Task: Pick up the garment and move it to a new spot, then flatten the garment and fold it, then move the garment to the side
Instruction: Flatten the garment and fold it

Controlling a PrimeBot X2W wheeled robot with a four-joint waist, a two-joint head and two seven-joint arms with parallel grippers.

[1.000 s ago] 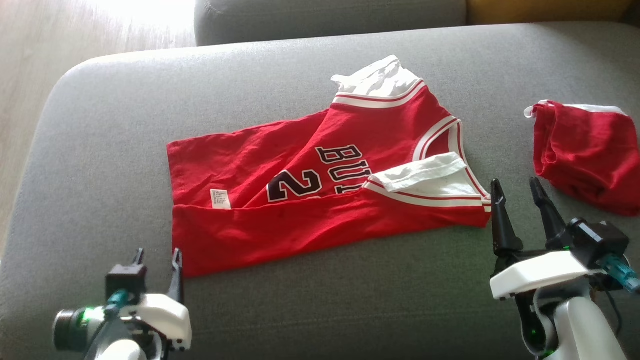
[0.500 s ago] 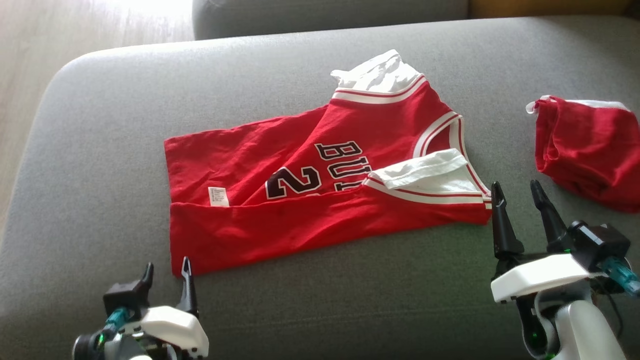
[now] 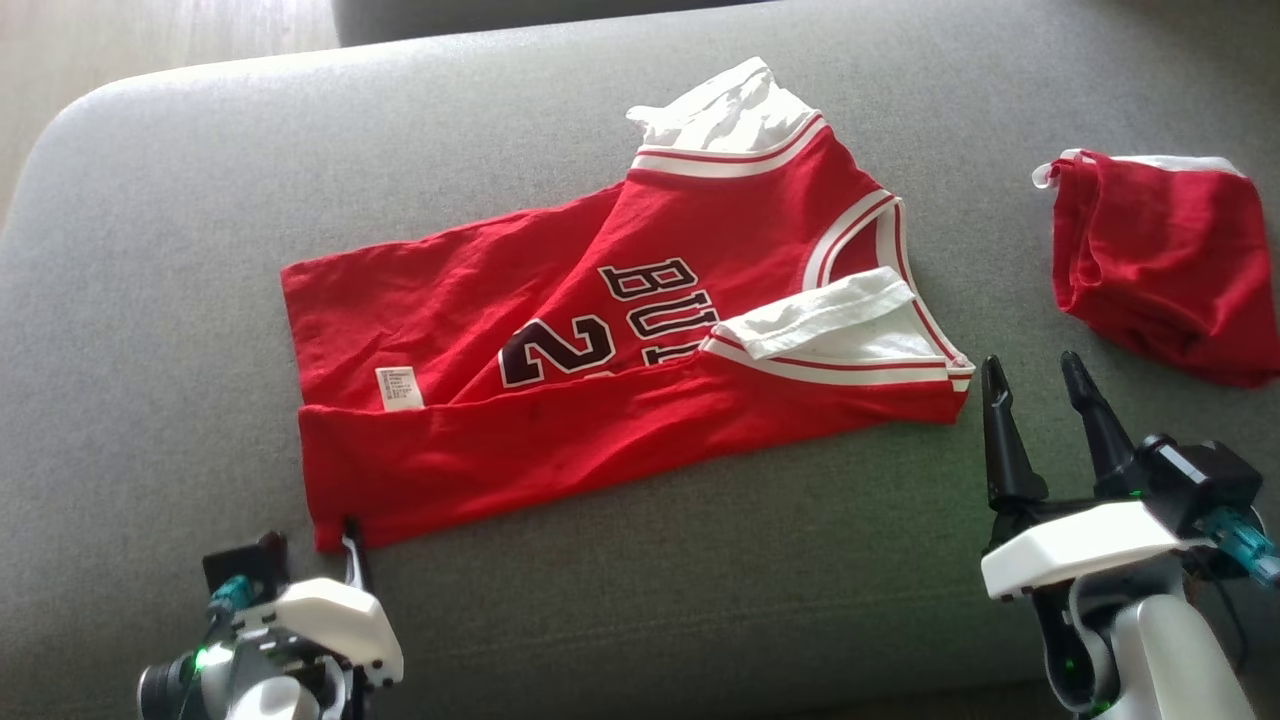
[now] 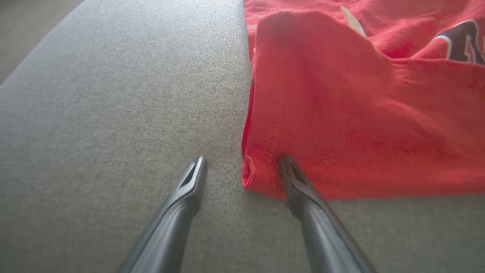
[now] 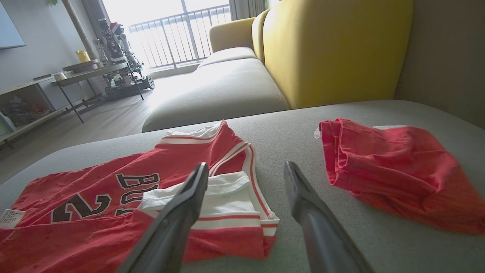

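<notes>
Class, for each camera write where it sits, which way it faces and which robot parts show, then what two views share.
Head view: on the head, looking down at the jersey on a cushion; left gripper and right gripper show.
Left wrist view: on that wrist, low, facing the jersey's corner; own fingers show.
Right wrist view: on that wrist, facing across the jersey toward a yellow backrest; own fingers show.
Shared: all show the jersey.

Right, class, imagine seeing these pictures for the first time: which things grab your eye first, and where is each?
The red basketball jersey with black lettering, lying partly folded across the middle of the grey sofa cushion, stands out first. To its right lies a smaller bundled red garment. The open left gripper straddles the jersey's near left corner, and the open right gripper stands just off its right end.
</notes>
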